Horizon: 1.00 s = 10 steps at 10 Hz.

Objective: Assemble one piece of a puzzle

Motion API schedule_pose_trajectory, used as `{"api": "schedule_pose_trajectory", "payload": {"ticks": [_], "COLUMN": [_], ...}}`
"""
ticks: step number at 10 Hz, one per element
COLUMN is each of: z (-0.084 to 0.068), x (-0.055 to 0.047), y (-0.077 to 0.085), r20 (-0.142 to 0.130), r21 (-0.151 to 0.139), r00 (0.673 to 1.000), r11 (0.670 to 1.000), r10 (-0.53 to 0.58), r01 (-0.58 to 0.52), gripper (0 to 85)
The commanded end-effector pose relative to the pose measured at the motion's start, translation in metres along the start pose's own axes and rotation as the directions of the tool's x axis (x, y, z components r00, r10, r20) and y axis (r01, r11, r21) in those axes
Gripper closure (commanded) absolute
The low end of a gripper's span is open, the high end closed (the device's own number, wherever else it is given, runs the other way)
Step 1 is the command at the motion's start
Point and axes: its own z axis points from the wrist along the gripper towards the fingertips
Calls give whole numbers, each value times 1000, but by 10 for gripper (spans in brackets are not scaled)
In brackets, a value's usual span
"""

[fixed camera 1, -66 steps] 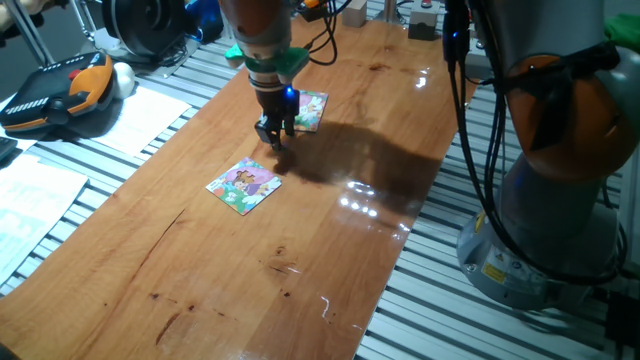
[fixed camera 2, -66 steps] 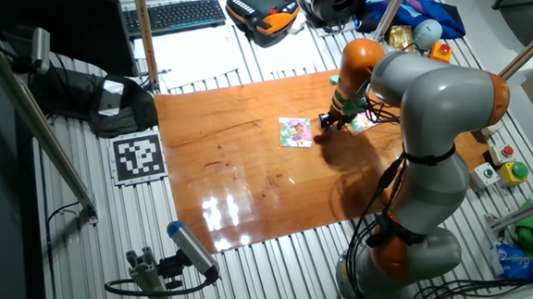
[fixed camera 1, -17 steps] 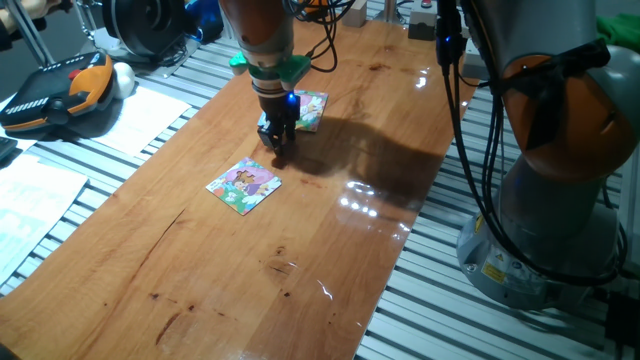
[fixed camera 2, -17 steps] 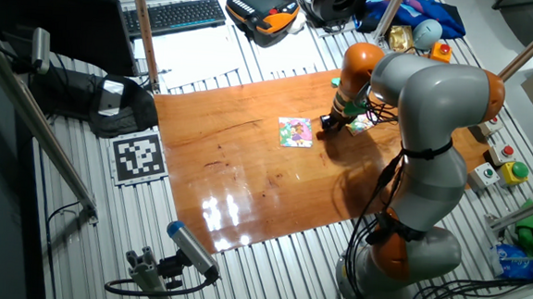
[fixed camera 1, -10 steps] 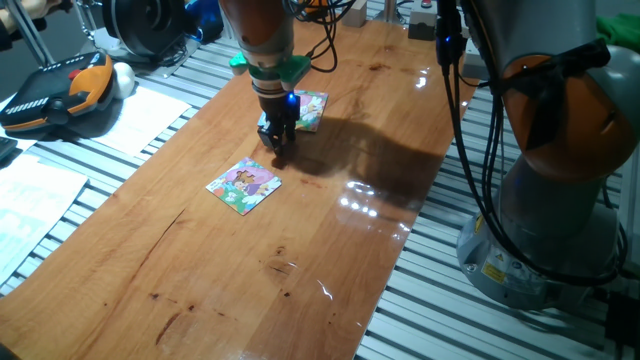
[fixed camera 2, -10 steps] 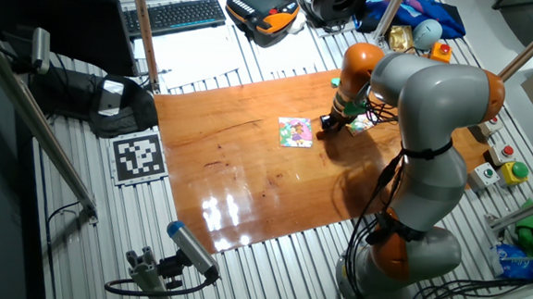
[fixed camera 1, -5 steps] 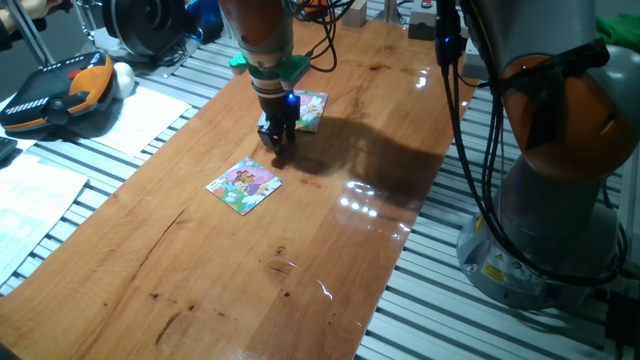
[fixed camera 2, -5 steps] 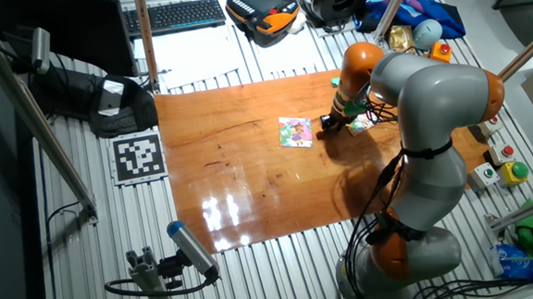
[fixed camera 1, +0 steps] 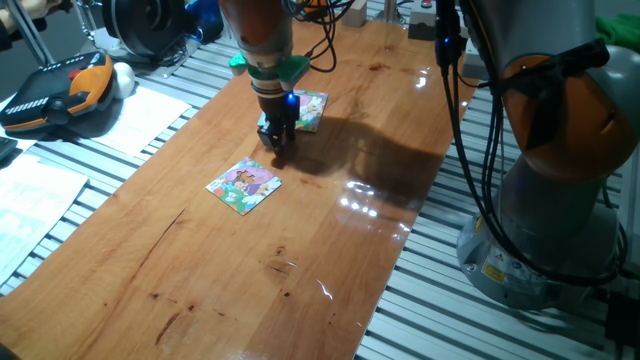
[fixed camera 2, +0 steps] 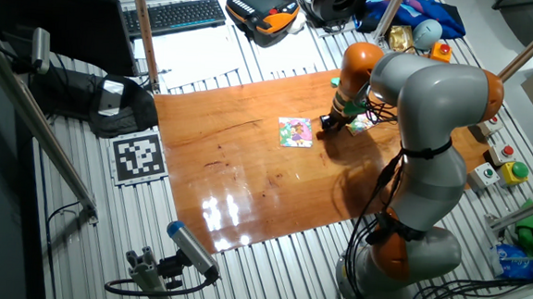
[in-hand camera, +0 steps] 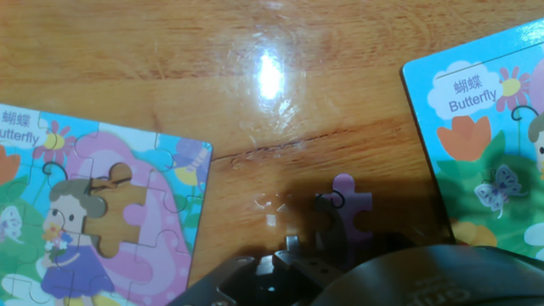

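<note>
The gripper (fixed camera 1: 277, 143) stands low over the wooden table (fixed camera 1: 200, 260), between two square boards. In the hand view the piece (in-hand camera: 342, 214) lies flat on the wood at 12 o'clock from the gripper body, with the puzzle (in-hand camera: 89, 212) at 9 o'clock, one slot bare. Whether the jaws clench cannot be told.

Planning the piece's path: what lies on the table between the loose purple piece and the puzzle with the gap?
In the hand view, only bare wood separates the piece from the puzzle; nothing lies on that stretch of table.
</note>
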Motion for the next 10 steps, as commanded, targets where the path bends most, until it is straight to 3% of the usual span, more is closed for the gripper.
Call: {"api": "schedule_pose_trajectory", "payload": {"ticks": [1,2,7,9,10], "z": [0,0,0,0,0], "x": [0,0,0,0,0], "y": [0,0,0,0,0], "r20": [-1,-1,-6,-28,-31], "r21": [0,2,2,2,2], "r00": [1000,1000,1000,999,999], "r11": [1000,1000,1000,999,999], "r10": [-1,-3,-9,-33,-37], "r01": [1,3,9,34,37], "gripper": [340,510,510,850,850]}}
